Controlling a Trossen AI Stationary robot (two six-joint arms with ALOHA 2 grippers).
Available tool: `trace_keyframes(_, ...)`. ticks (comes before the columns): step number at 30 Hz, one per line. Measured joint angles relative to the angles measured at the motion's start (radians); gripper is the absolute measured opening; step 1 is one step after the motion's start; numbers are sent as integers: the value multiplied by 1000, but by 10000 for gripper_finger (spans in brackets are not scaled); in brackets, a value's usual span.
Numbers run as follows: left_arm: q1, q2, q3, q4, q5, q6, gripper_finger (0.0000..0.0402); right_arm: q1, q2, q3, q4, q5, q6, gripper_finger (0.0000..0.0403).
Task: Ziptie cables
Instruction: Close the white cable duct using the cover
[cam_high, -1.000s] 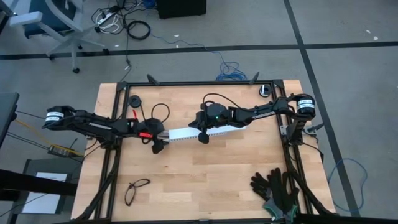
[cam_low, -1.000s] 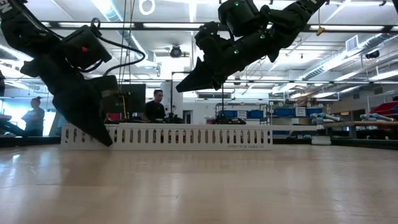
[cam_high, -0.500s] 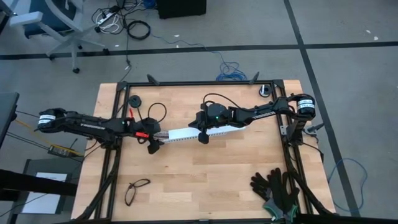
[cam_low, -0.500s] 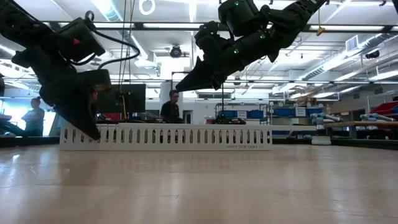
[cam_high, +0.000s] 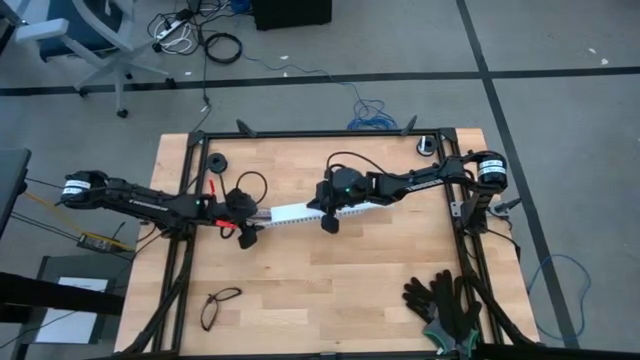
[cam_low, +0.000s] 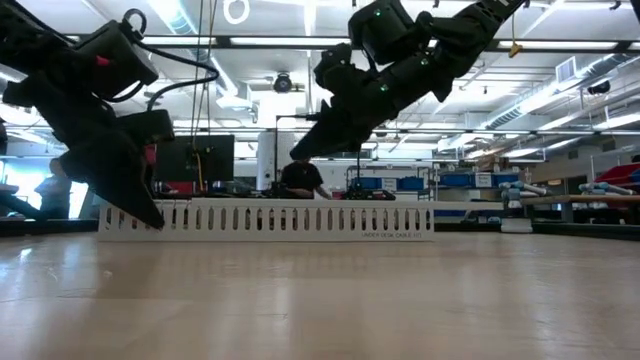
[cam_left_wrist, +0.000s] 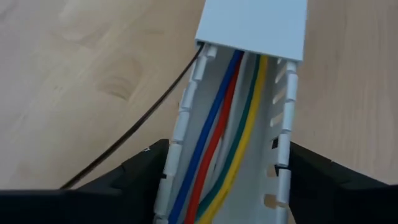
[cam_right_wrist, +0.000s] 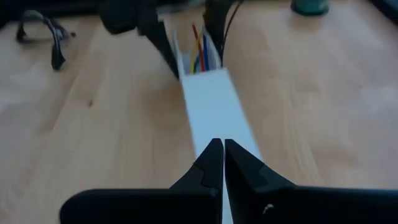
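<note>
Since the earlier frames, the left hand (cam_high: 247, 231) has drawn back slightly toward its own side and now straddles the open end of the white slotted cable duct (cam_left_wrist: 231, 155). Its fingers (cam_left_wrist: 124, 180) stand wide, one on each side of the duct's walls, gripping nothing that can be confirmed. The cables (cam_left_wrist: 225, 134), blue, red, green and yellow, lie inside the duct channel and run under the white cover (cam_left_wrist: 254, 25) that closes the far portion. The right hand (cam_right_wrist: 217, 163) hangs above the covered stretch of duct near mid-table (cam_high: 330, 290), fingers shut and empty.

Judged step: seating the wires in the duct; no ziptie is visible. Next move likely calls for the left hand to steady the duct end while the cover is advanced over the exposed wires without pinching them.
</note>
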Motion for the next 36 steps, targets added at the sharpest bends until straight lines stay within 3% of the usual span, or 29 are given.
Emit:
trace_keyframes(9, 0, 0, -68, 163, -7, -1, 207, 0, 0, 0, -92, 4, 10, 0)
trace_keyframes(13, 1, 1, -69, 170, -5, 5, 205, -15, 1, 0, -150, 81, 3, 0)
trace_keyframes(17, 1, 1, -70, 177, -3, 5, 205, -48, 8, 1, -139, 73, 1, 0)
trace_keyframes(20, 1, 3, -71, 198, -1, 23, 205, -72, 81, 34, -174, 18, 7, 0)
trace_keyframes(28, 2, 3, -74, 212, -7, 34, 204, -37, 356, 347, -116, -151, -59, 0)
trace_keyframes(32, 3, 3, -69, 244, -8, 34, 204, -26, 349, 410, -144, -182, -107, 0)
trace_keyframes(36, 3, 3, -68, 257, -12, 61, 204, -26, 238, 376, -171, -158, -145, 0)
